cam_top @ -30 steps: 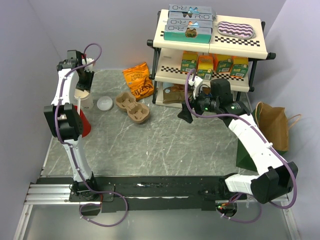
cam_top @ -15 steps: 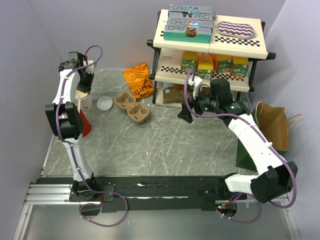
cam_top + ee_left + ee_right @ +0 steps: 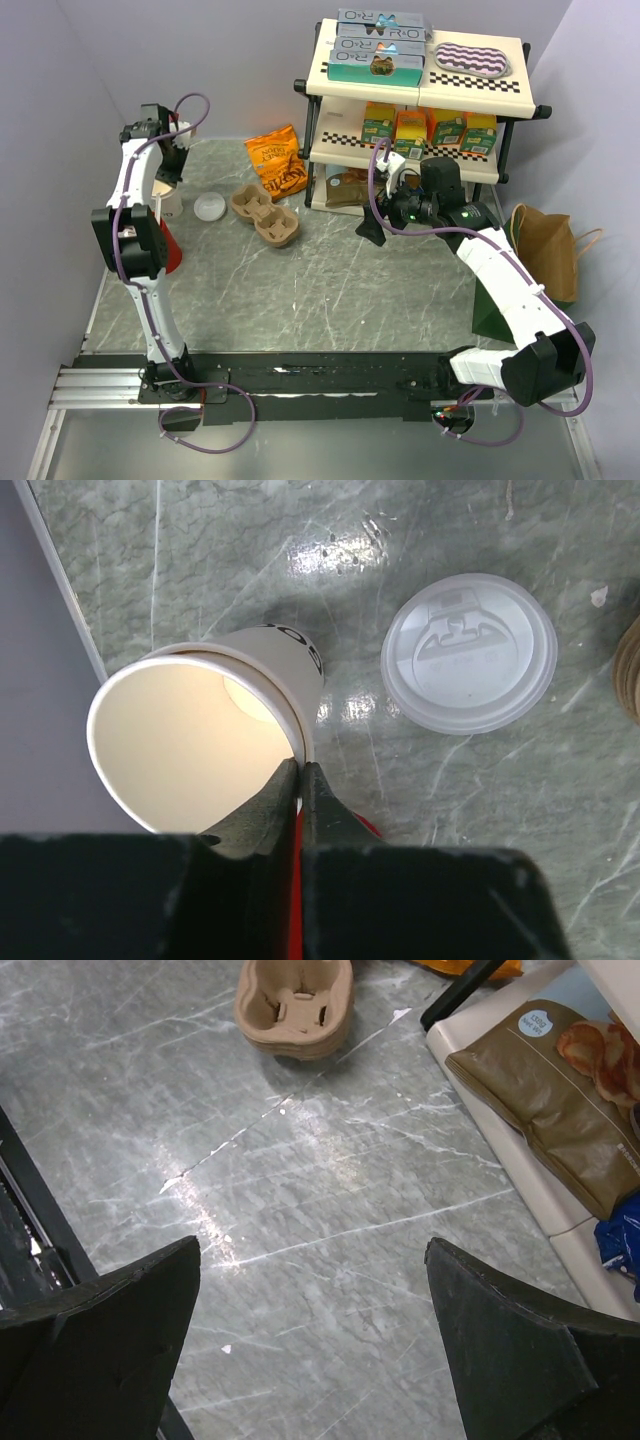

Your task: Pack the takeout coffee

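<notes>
The takeout coffee cup point(image 3: 190, 742) is a cream-white paper cup with no lid on, standing at the table's far left point(image 3: 168, 203) and seen tilted in the left wrist view. My left gripper point(image 3: 300, 770) is shut on its near rim, one finger inside the cup and one outside; from above it hangs over the cup point(image 3: 168, 172). The round white sip lid point(image 3: 468, 652) lies flat on the table just right of the cup point(image 3: 208, 207). My right gripper point(image 3: 310, 1248) is open and empty above bare table in front of the shelf point(image 3: 372, 232).
A brown pulp cup carrier point(image 3: 265, 214) point(image 3: 294, 1006) lies right of the lid. A red object point(image 3: 171, 250) stands near the cup. An orange snack bag point(image 3: 277, 160), a stocked shelf rack point(image 3: 420, 95) and a brown paper bag point(image 3: 545, 250) are also here.
My left gripper's jaws have closed onto the cup's rim. The right arm has not moved.
</notes>
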`<state>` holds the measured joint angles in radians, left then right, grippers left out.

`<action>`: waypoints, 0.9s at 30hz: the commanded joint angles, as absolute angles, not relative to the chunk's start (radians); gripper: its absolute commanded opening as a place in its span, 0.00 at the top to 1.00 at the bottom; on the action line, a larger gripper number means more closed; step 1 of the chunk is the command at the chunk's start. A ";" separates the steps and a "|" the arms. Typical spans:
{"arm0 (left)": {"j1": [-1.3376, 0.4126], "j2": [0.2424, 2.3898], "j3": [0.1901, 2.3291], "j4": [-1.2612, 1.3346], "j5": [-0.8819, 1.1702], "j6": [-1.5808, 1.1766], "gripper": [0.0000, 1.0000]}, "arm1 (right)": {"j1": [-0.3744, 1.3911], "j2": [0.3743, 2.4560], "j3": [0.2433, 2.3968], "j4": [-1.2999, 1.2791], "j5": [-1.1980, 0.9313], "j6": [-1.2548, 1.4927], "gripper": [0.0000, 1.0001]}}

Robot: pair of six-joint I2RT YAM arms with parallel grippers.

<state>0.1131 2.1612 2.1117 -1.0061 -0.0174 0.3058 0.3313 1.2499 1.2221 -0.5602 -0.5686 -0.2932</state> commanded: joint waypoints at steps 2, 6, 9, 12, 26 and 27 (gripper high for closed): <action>0.097 2.080 2.077 -0.994 -0.064 0.341 0.98 | 0.336 1.256 1.224 -0.515 -0.572 -0.299 0.01; 0.094 2.063 2.066 -0.999 -0.090 0.350 0.99 | 0.337 1.259 1.226 -0.509 -0.574 -0.296 0.00; 0.091 2.048 2.077 -0.992 -0.107 0.342 0.99 | 0.336 1.264 1.227 -0.502 -0.577 -0.285 0.00; 0.084 2.042 2.089 -0.994 -0.130 0.338 0.99 | 0.336 1.270 1.230 -0.500 -0.589 -0.276 0.00; 0.031 1.957 1.927 -0.838 -0.304 0.436 0.99 | 0.336 1.258 1.212 -0.485 -0.584 -0.273 0.00; 0.015 1.938 1.889 -0.819 -0.311 0.458 0.99 | 0.336 1.255 1.210 -0.486 -0.581 -0.275 0.00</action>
<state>0.0566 2.0312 1.9533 -0.9234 -0.2207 0.3843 0.3313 1.2736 1.2221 -0.5282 -0.5694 -0.2813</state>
